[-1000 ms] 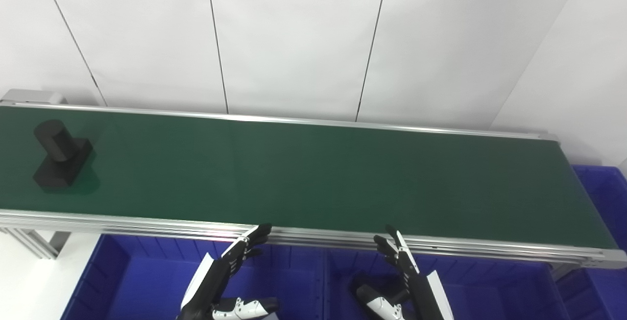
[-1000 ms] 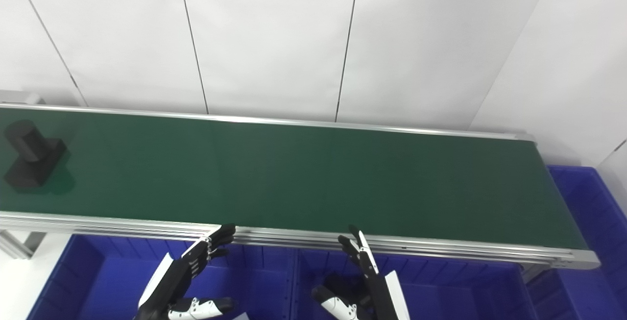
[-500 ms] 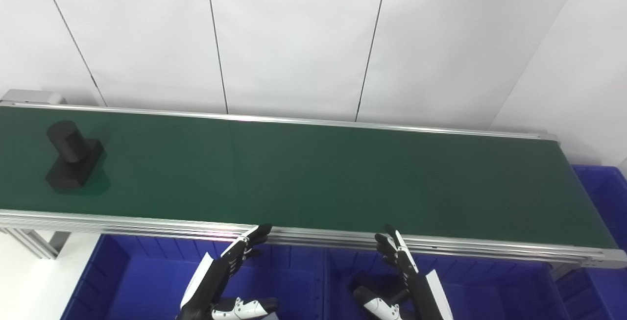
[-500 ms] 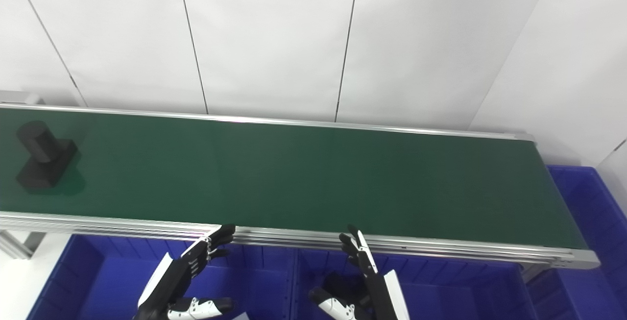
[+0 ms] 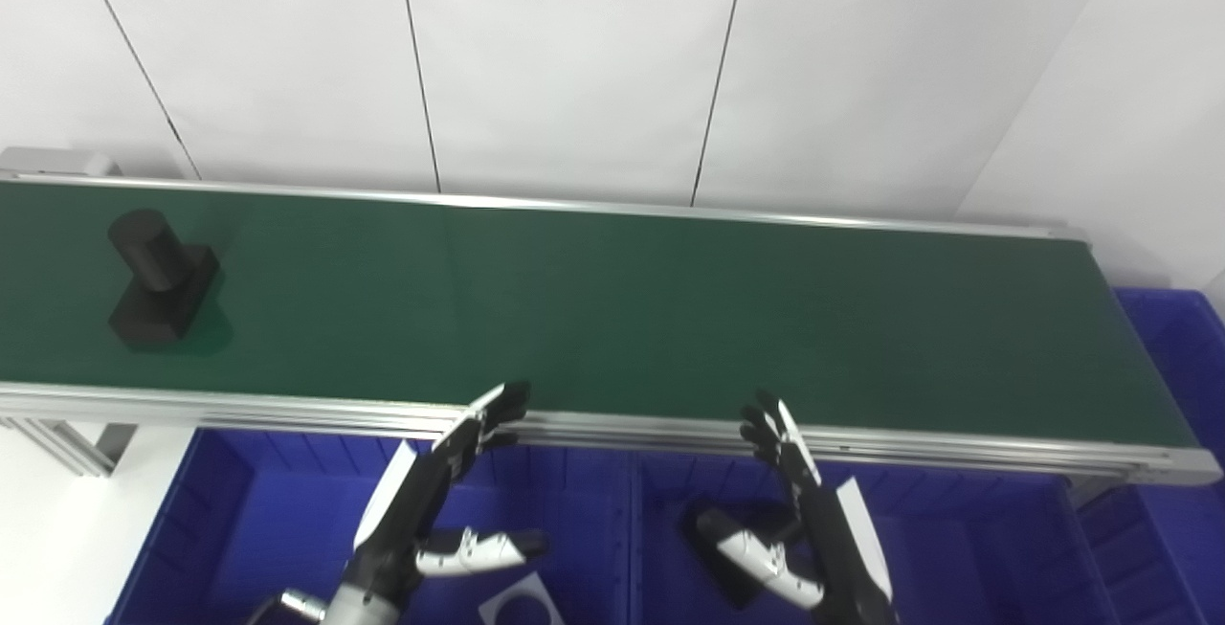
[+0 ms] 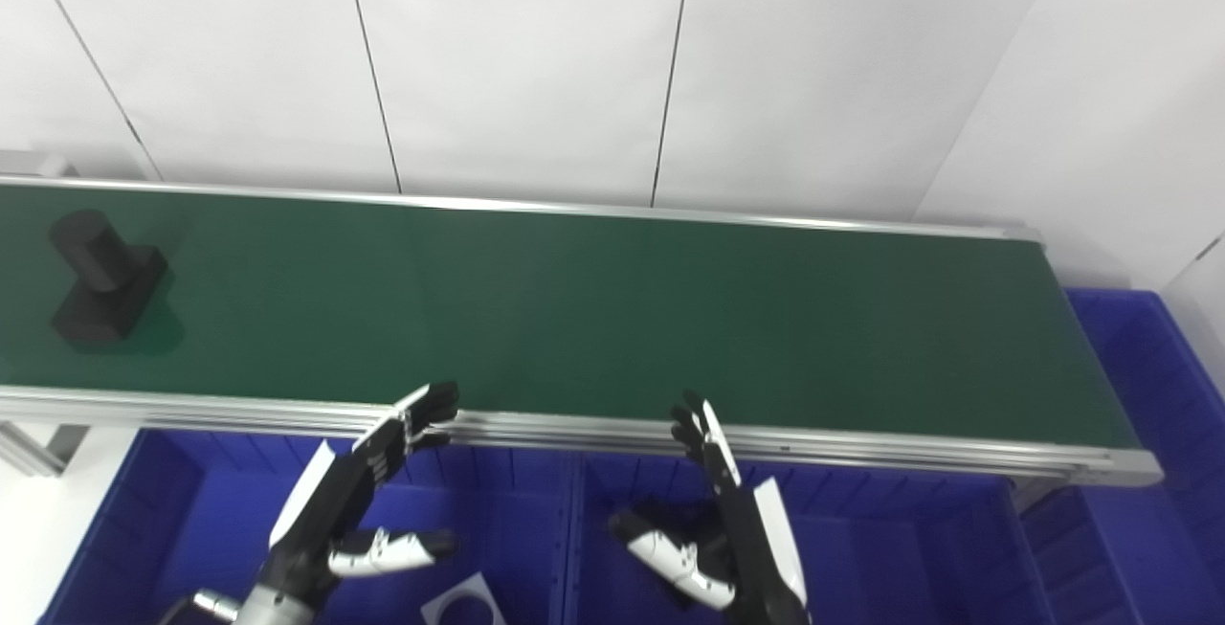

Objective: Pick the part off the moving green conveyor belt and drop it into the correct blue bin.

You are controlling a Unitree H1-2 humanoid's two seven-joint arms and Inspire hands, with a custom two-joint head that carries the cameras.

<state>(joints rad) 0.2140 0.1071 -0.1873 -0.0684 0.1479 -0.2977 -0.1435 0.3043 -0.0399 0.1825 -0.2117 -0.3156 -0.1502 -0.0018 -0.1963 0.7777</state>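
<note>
A black part (image 5: pixel 158 279), a short cylinder standing on a square block, rides at the far left of the green conveyor belt (image 5: pixel 612 309). Both hands hover below the belt's near rail, over the blue bins. My left hand (image 5: pixel 433 501) is open, fingers stretched toward the rail and thumb spread to the right. My right hand (image 5: pixel 799 510) is open too, fingers pointing up and thumb out to the left. Neither hand touches the part, which lies well to the left of both.
Two blue bins sit under the near rail, one on the left (image 5: pixel 258 529) and one on the right (image 5: pixel 967 548). A white card with a round hole (image 5: pixel 517 601) lies in the left bin. Another blue bin (image 5: pixel 1182 338) stands past the belt's right end. White wall panels rise behind.
The part has ridden a little rightward along the belt. The camera has tilted down, so the whole scene sits higher and more of both arms shows. Both hands stay open.
</note>
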